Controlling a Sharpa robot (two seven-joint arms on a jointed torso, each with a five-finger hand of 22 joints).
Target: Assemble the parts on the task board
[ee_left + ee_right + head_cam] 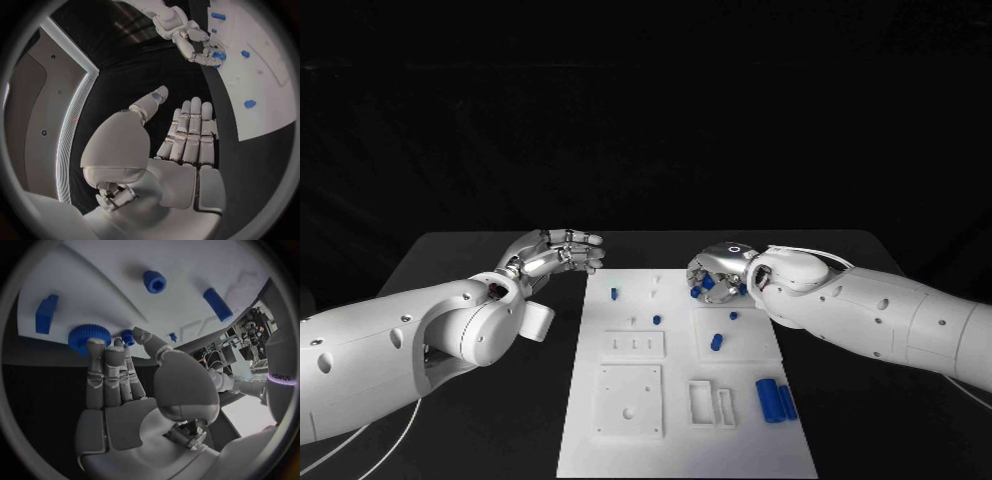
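Right hand hovers with fingers extended, holding nothing, fingertips at the rim of a blue gear on the task board, risking nudging it away; left hand open, off-board.

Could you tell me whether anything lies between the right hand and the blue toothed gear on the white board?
Nothing visible does: the right hand has its fingertips at the round blue toothed gear on the white task board.
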